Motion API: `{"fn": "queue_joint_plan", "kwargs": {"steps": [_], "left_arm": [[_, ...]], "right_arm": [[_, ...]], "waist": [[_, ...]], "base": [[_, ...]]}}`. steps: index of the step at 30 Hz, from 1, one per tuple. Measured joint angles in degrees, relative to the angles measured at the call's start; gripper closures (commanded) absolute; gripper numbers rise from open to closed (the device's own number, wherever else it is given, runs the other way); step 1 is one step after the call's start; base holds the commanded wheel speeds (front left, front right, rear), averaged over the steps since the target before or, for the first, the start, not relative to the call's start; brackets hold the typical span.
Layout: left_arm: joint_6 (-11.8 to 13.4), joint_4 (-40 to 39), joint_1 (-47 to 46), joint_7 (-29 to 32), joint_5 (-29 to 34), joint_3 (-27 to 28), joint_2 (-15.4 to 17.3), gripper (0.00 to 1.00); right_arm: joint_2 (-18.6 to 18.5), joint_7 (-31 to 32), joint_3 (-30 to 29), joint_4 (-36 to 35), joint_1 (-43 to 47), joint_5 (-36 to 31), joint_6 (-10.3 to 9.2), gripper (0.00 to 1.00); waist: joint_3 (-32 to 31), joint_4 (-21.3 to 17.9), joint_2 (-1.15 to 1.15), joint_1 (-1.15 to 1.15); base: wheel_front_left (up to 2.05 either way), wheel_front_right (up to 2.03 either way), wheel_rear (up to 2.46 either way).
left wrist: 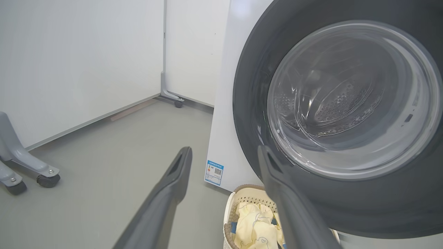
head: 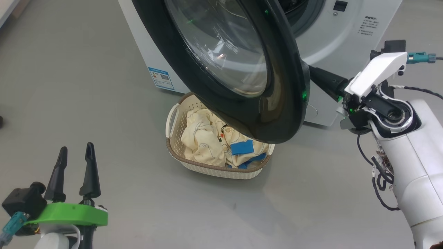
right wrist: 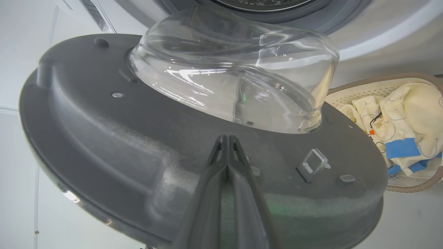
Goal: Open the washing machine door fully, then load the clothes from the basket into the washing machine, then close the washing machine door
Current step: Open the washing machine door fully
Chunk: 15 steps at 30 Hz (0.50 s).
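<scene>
Jaws of the left gripper (head: 77, 147) stand wide with nothing between them. It sits nearest, low on the robot's left over the grey floor (head: 104, 103), well apart from everything. Next out is the basket (head: 221, 171) on the floor in front of the washing machine (head: 346, 41), with the clothes (head: 204, 138) heaped inside, cream with blue bands. The washing machine door (head: 283, 103) is swung partly out, its lower edge hanging over the basket. The right gripper (right wrist: 225, 138) is behind that door, fingers pressed together and holding nothing, tips at the inner face just below the glass bowl — touching or just off it, can't tell. Farthest is the drum opening, uncovered, and the blue label sticker (head: 161, 77) at the machine's lower corner.
</scene>
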Motion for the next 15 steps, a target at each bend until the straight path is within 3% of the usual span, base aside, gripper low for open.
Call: {"fn": "queue_joint_plan", "kwargs": {"steps": [15], "left_arm": [[0.0,1.3,2.0,0.0,0.2,-1.3,1.0,0.0]], "right_arm": [[1.3,1.7,1.5,-4.0,7.7,2.1,0.0,1.0]], "waist": [[-5.0,3.4,0.0,0.0]], "base": [[0.0,0.0,0.0]]}}
